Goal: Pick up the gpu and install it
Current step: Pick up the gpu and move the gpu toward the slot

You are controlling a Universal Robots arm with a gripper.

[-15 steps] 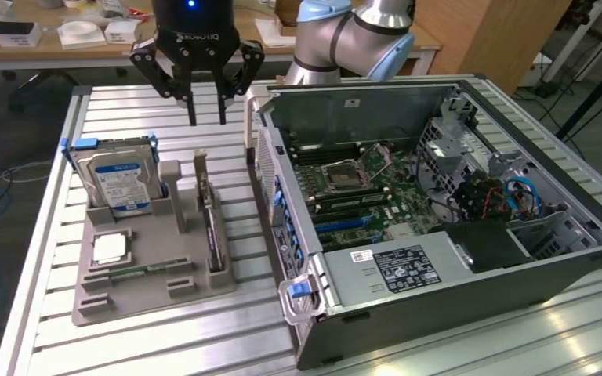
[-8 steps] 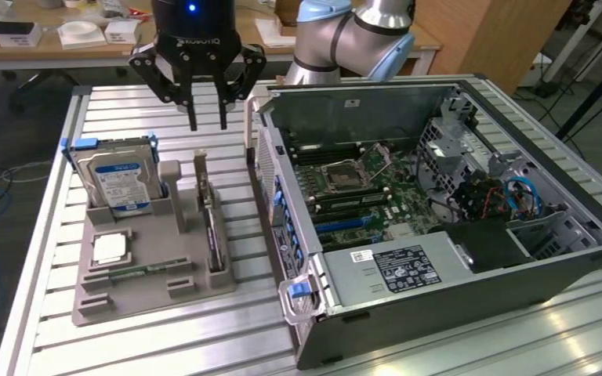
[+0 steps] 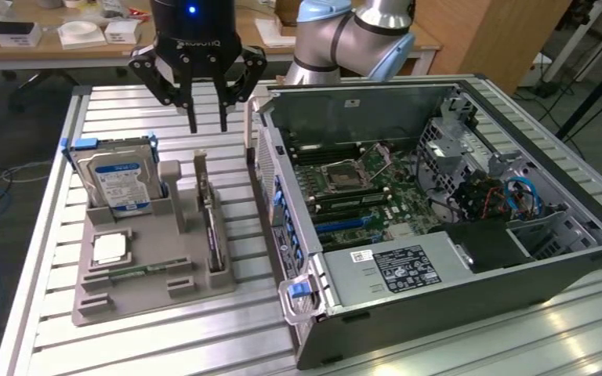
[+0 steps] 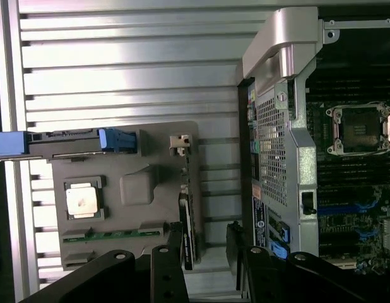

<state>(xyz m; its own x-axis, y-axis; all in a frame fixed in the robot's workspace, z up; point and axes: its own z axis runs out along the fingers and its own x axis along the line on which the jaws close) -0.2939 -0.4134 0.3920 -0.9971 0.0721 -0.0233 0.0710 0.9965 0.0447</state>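
Gpu (image 3: 210, 223) stood on its long edge in a narrow slot of the grey holder tray (image 3: 144, 304) on the bench (image 3: 123, 110), between the tray's grey upright post (image 3: 179, 196) and the open computer case (image 3: 437, 227), with its silver bracket at the end nearer the arm. Your fingers (image 3: 190, 116) hung partly open and empty, above the bench just past the tray's far end, touching nothing. In the wrist view the card (image 4: 187, 228) sat much closer to one finger (image 4: 174, 252) than to the other, so if you had closed from that line, I judged the near finger would have met it first and tipped or skewed it in the slot. A descent too far towards the post risked knocking it, or the hard drive (image 3: 121, 182) in its blue caddy beside it. If the slot held the card tightly, a lift could have dragged the whole tray up, spilling the processor (image 3: 110, 249) and the memory stick (image 3: 139, 272). A pinch on the thin bracket alone looked likely to let the card swing, and a tilted card would have caught on the case wall.
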